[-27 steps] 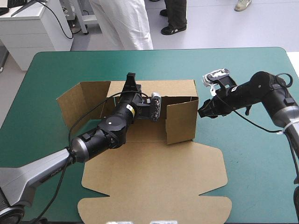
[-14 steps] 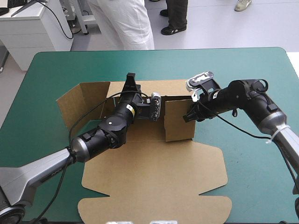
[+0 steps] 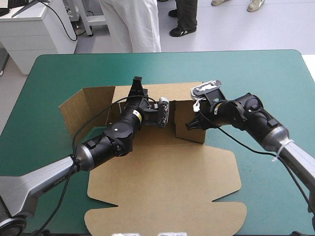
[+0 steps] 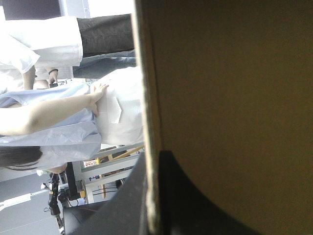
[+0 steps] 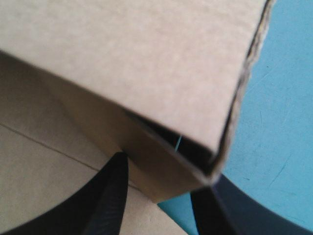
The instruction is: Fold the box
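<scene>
The brown box lies mid-table with its lid flat toward the near edge. Its back wall stands raised and a left flap splays outward. My left gripper is shut on the back wall's top edge. In the left wrist view the board edge runs between the black fingers of that gripper. My right gripper stands open against the right side wall, which leans inward. In the right wrist view its folded corner sits between the fingers of the right gripper.
My left arm lies across the box's floor. The lid's front tabs reach close to the table's near edge. Teal-green cover shows to the right of the box and beyond it.
My right gripper has moved left from outside the box, pushing the right side wall inward toward the box's middle. The left gripper has stayed on the back wall.
</scene>
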Available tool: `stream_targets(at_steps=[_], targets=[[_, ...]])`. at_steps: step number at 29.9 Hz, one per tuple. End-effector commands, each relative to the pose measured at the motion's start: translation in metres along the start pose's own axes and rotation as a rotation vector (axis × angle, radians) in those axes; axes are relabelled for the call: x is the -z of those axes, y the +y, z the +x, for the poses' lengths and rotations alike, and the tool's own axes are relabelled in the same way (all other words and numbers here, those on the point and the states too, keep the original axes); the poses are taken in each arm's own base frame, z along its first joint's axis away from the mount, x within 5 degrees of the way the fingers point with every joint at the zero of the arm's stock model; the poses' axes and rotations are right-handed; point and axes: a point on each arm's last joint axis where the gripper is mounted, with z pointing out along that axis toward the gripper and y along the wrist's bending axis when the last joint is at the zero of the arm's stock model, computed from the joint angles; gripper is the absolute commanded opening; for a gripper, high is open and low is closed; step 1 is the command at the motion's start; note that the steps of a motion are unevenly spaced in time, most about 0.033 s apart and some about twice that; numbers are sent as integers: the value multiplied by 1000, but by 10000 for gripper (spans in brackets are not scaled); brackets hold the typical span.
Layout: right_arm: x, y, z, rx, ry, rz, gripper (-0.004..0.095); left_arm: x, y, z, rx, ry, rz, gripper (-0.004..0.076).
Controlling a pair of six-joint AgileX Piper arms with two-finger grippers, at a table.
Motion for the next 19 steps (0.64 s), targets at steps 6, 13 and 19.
stream_targets(at_steps=[6, 13, 19], targets=[[7, 0, -11, -5, -190, -1, 371, 13, 20, 1, -2, -28, -72, -10], [8, 1, -15, -37, -244, -17, 371, 13, 20, 1, -2, -30, -72, -10], [9, 2, -20, -82, -294, -37, 369, 13, 20, 0, -2, -35, -72, -10]])
